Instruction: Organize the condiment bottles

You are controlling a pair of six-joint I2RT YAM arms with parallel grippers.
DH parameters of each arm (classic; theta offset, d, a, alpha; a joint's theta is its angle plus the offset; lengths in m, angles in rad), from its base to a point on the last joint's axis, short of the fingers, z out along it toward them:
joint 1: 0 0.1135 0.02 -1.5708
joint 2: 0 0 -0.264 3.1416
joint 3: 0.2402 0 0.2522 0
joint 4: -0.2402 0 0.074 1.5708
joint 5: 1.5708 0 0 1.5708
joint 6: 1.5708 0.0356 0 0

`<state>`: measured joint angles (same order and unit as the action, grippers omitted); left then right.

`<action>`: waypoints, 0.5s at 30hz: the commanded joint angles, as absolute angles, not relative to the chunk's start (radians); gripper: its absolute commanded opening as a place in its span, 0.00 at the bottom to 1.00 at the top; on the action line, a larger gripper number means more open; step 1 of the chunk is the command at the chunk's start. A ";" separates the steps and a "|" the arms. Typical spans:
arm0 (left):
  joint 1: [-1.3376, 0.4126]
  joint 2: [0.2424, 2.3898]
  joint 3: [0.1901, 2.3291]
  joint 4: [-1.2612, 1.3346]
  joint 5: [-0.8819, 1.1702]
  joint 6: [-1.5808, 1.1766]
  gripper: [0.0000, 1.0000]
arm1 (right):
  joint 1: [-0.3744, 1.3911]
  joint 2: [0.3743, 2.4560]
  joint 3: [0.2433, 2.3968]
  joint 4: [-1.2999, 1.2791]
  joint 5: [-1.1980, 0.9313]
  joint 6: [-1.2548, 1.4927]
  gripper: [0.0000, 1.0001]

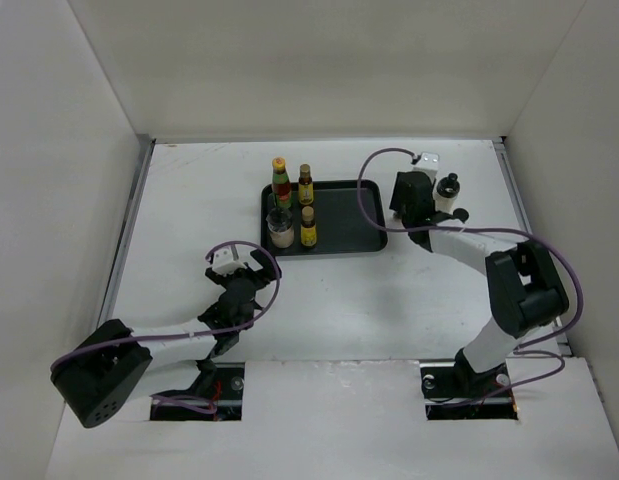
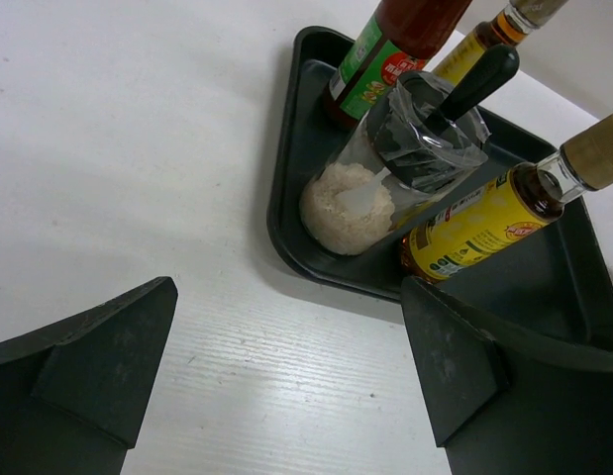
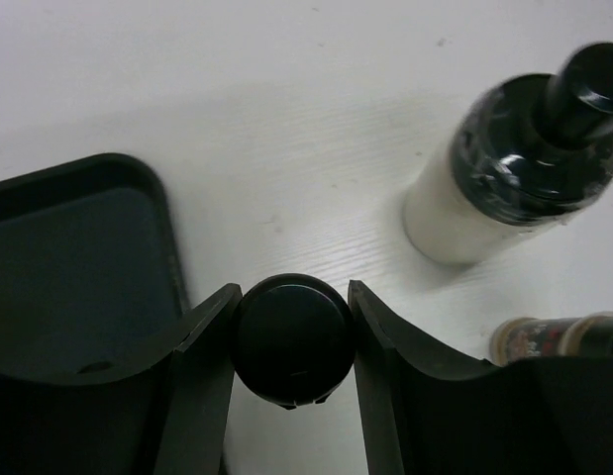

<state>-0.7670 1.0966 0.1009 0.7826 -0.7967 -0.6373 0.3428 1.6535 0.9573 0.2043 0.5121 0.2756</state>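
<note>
1. I'd call it roughly halfway. Four of the condiment bottles stand on the black tray. There's the red bottle at the back left and a yellow-label bottle just beside it. The powder jar stands in front of the red one, with a second yellow-label bottle next to that jar. All four are bunched at the tray's left end.
2. What's left, as far as I can see, is three more out to the right of the tray. That's a white jar with a dark top, a little spice jar that's only half in view, and a black-capped bottle just outside the tray's corner.
3. The right pincer is pinching that black-capped bottle by its cap, with a finger pressed against each side. The cap hides the body, so I can't say what's in it. I also can't tell if it's off the surface yet.
4. The right arm is folded at the elbow and reaches in. Its wrist points at a slant over the gap between the tray and the white jar.
5. The left arm lies low, angled toward the tray's near left corner. The left pincer is spread wide with nothing in it, near the tray but not touching it. It looks like it's just waiting.
</note>
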 commanded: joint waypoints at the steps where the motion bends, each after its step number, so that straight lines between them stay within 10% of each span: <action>1: -0.769 1.100 0.140 0.841 -0.788 -0.650 1.00 | 0.421 1.594 1.046 0.327 0.508 0.233 0.36; 15: -0.775 1.080 0.132 0.842 -0.788 -0.650 1.00 | 0.574 1.977 1.506 0.236 0.391 0.230 0.39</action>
